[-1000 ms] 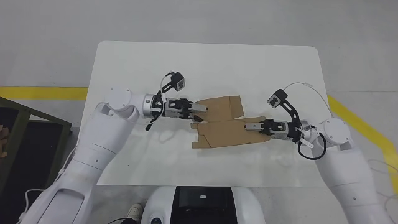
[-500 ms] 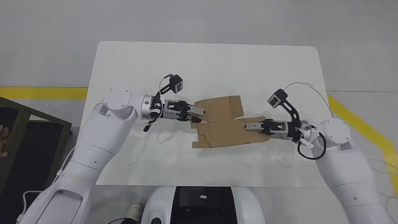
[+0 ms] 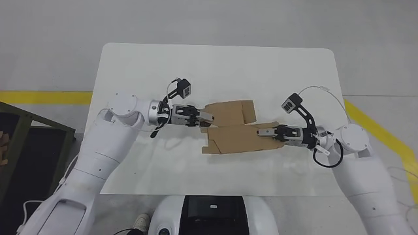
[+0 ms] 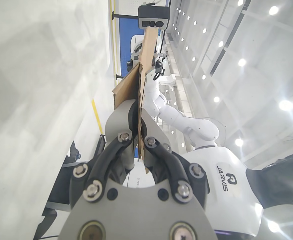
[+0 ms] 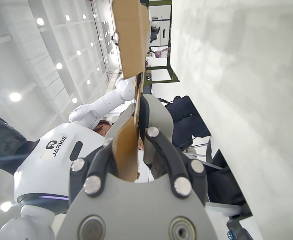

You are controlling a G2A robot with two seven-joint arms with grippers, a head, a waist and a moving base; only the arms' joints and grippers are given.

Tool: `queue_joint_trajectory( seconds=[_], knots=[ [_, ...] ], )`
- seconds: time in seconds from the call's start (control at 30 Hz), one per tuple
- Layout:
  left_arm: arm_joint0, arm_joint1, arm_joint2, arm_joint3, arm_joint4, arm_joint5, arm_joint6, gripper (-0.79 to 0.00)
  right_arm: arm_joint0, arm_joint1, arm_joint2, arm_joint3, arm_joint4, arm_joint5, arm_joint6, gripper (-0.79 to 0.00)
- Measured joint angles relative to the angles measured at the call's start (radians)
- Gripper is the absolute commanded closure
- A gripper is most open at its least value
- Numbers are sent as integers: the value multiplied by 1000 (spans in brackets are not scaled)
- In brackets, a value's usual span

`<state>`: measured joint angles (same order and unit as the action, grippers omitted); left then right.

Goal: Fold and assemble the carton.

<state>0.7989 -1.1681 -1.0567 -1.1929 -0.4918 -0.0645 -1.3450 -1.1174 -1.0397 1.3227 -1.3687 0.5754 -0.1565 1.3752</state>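
Jaws pinching carton point(image 3: 230, 141), 1 at each end

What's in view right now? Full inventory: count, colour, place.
carton: 1, brown cardboard, flattened, over the middle of the table, held at both ends
table: 1, white, centre of the top view
floor tape: 2 stretches, yellow, on the grey floor either side of the table
rack: 1, dark green, on the floor off the table's left side
left gripper: 1, grey and black, shut on the carton's left end
right gripper: 1, grey and black, shut on the carton's right end
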Motion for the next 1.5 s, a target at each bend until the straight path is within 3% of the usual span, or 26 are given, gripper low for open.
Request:
queue_joint_trajectory(
  seconds=[0.4,0.6,0.83,1.07,1.23,1.5],
  knots=[
    [7,7,-23,-45,-20,-21,2,0,-27,27,111,-19,-97,-29,-123,-785],
    [17,9,-19,-76,-29,-29,-12,0,-18,16,77,-52,1,-76,-116,-785],
    [22,18,-22,-93,23,-43,-26,0,17,11,62,-49,-5,-148,-155,-785],
    [29,23,-20,-103,53,-51,-23,0,30,4,51,-51,89,-180,-132,-785],
    [31,23,-14,-110,43,-50,-21,0,38,-7,11,-40,203,-166,-79,-785],
    [25,24,-9,-112,21,-47,-23,0,47,-22,-52,-10,262,-148,-39,-785]
  ],
)
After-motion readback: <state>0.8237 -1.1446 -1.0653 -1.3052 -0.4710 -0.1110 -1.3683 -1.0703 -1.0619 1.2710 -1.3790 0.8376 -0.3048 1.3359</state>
